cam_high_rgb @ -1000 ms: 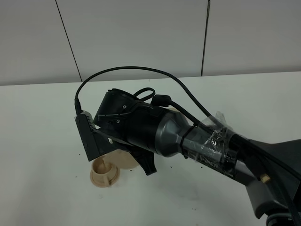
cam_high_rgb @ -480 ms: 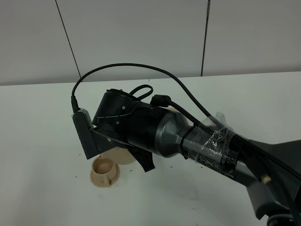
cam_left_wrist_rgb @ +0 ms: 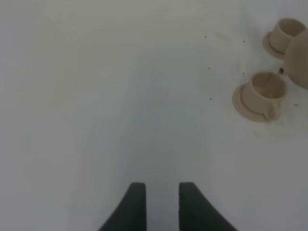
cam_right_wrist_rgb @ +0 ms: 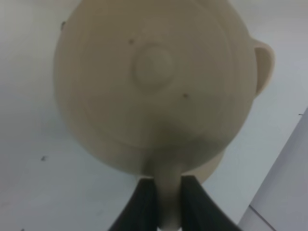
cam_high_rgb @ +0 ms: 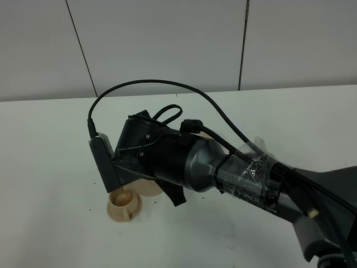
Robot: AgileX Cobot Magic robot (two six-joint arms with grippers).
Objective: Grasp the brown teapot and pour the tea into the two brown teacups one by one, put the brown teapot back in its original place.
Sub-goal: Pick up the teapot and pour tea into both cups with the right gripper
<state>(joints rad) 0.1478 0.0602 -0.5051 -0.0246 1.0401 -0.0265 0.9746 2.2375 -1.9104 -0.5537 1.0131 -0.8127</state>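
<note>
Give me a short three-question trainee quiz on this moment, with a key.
1. How many teacups show in the left wrist view?
2. On the brown teapot, the right gripper is shut on: A the lid knob, B the handle, C the base.
3. True or false: the left gripper holds one of the teacups.
Key: 1 two; 2 B; 3 false.
</note>
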